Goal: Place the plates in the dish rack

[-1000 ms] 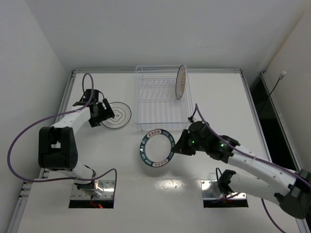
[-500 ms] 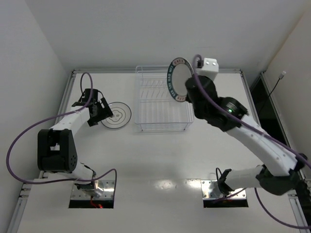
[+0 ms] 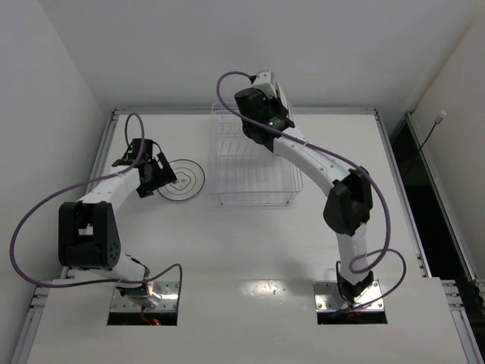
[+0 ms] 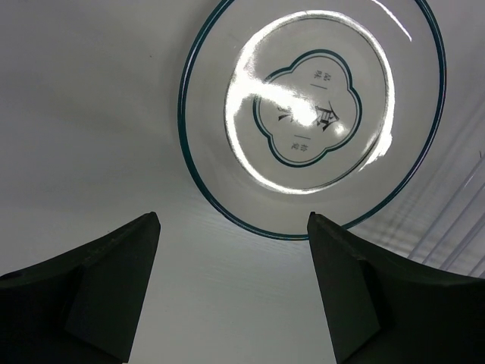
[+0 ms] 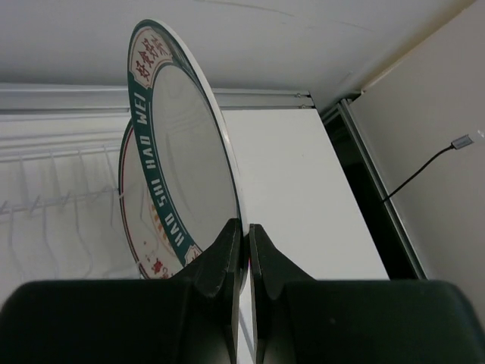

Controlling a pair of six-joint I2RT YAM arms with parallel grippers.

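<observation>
I see the white table [image 3: 250, 258] first. The dish rack [image 3: 250, 182] sits toward 12 o'clock on it. My right gripper [image 5: 244, 227] is pinched tight on the green-rimmed plate [image 5: 189, 152]. It holds that plate on edge over the rack, just beside the orange plate [image 5: 135, 220] standing inside. The ringed plate [image 4: 311, 114] lies flat at the rack's 9 o'clock. My left gripper [image 4: 231, 220] is spread wide near it, holding nothing.

The orange-centred plate [image 5: 142, 231] is largely hidden behind the green-rimmed plate [image 5: 189, 152] (only a crescent is seen). The ringed plate [image 4: 311, 114] is cut off by the upper edge, and its smaller lettering cannot be read.
</observation>
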